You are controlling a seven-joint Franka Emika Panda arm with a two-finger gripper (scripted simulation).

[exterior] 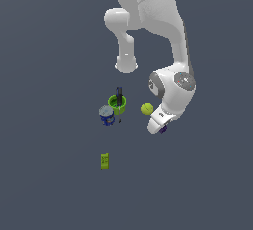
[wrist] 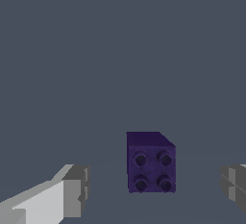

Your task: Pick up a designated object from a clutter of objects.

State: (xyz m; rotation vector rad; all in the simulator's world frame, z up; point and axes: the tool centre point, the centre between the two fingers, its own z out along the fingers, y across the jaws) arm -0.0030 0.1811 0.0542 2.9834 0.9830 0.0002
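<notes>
While the gripper (wrist: 153, 189) hangs spread and empty, the purple cube (wrist: 151, 163) sits between its fingers (wrist: 72, 192), untouched.

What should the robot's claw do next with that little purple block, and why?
Probably close the gripper. In the wrist view the purple studded block sits between the two open fingers, with a gap on each side, so squeezing should catch it before lifting.
</notes>
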